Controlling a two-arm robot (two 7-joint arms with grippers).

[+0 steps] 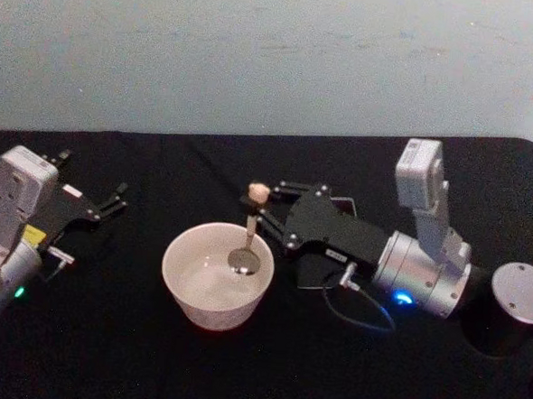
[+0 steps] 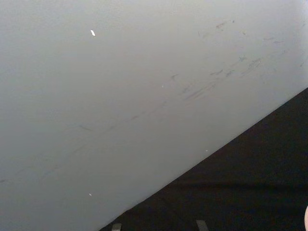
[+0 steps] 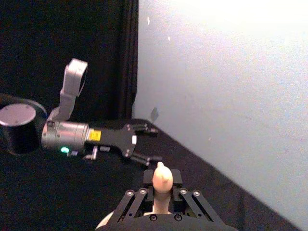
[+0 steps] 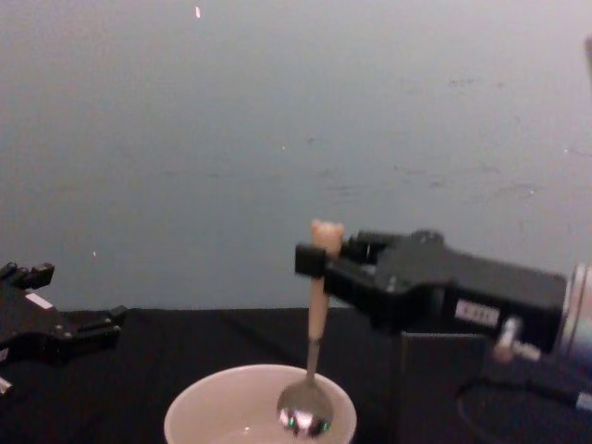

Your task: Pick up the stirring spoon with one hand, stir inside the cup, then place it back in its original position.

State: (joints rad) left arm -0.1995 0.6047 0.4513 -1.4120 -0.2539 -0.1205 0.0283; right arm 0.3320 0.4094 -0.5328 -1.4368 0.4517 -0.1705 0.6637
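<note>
The stirring spoon (image 1: 249, 226) stands nearly upright, its bear head on top and its grey metal bowl down inside the cup (image 1: 188, 290). My right gripper (image 1: 260, 210) reaches in from the right and is shut on the cream handle just under the bear head. From the side, the spoon (image 4: 317, 319) hangs from the right gripper (image 4: 316, 261) with its bowl below the rim of the cup (image 4: 199, 400). The right wrist view has the bear head (image 3: 161, 177) between the gripper's fingers (image 3: 177, 179). My left gripper (image 1: 112, 201) rests open at the table's left, apart from the cup.
A dark square holder (image 4: 435, 375) stands behind the right gripper, right of the cup. A black cylinder with a grey top (image 1: 520, 295) sits at the far right. A black cable (image 1: 359, 314) loops beside the right wrist. Black cloth covers the table; a pale wall rises behind.
</note>
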